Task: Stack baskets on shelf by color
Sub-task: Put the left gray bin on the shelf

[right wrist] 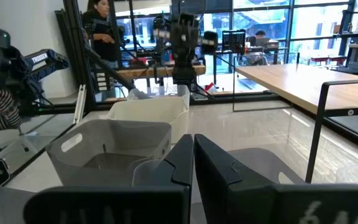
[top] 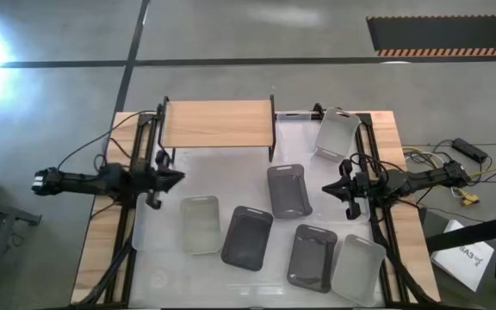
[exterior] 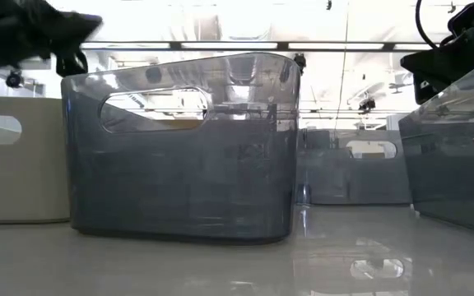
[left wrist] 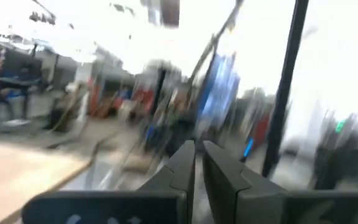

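Nearest the low camera: one dark grey basket [exterior: 179, 148] standing upright on the tabletop [exterior: 237, 263], handle slot facing the lens, a second dark one [exterior: 459, 156] cut off at the side. From above, six baskets lie loose between the two arms: a clear one [top: 200, 224], three dark grey [top: 248, 237] [top: 288, 189] [top: 312, 256], a light one [top: 360, 269] at the near corner, another light one [top: 337, 133] tilted just behind the right gripper [top: 327, 187]. The shelf [top: 217, 123] is bare, beyond and to the side of the left gripper [top: 179, 176]. Both grippers hover above the tabletop with fingers [right wrist: 191, 163] together, holding nothing; the left fingers [left wrist: 197, 169] likewise closed. Judgement: no basket is placed yet, so the step is a first pick. The dark grey basket just ahead of the right fingers looks the easiest start. Spread the fingers before descending, straddle one long wall, pinch near the middle so it hangs level, and lift clear of neighbours. Seat it toward one end of the shelf, leaving room for other colours.
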Robot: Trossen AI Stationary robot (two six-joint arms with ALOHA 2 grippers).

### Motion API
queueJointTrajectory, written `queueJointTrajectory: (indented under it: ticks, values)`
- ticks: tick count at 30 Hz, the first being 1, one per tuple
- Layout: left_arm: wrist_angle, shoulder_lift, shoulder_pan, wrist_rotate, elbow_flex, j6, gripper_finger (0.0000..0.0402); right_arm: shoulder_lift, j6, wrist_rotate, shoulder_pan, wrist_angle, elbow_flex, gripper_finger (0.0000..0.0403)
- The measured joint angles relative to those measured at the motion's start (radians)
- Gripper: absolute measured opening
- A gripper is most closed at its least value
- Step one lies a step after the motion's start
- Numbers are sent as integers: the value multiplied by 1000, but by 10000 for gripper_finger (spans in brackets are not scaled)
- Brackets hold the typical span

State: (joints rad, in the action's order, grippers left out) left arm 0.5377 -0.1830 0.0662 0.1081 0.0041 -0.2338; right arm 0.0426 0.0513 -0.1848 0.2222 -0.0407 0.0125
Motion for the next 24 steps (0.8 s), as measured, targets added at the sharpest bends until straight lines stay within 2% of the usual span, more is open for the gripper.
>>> queueJointTrajectory:
  ticks: [4,8,11,15,18,24]
  values:
    - [212,2,0,4,0,-60,15,0,0,0,0,0,0,9]
    - [377,-3,-1,51,0,33,15,0,0,0,0,0,0,9]
    - [329,-15,-1,55,13,59,15,0,0,0,0,0,0,9]
    - [225,-107,0,21,84,80,15,0,0,0,0,0,0,9]
    - [174,-226,6,-24,148,88,15,0,0,0,0,0,0,9]
    - [21,-525,43,-28,355,128,15,0,0,0,0,0,0,9]
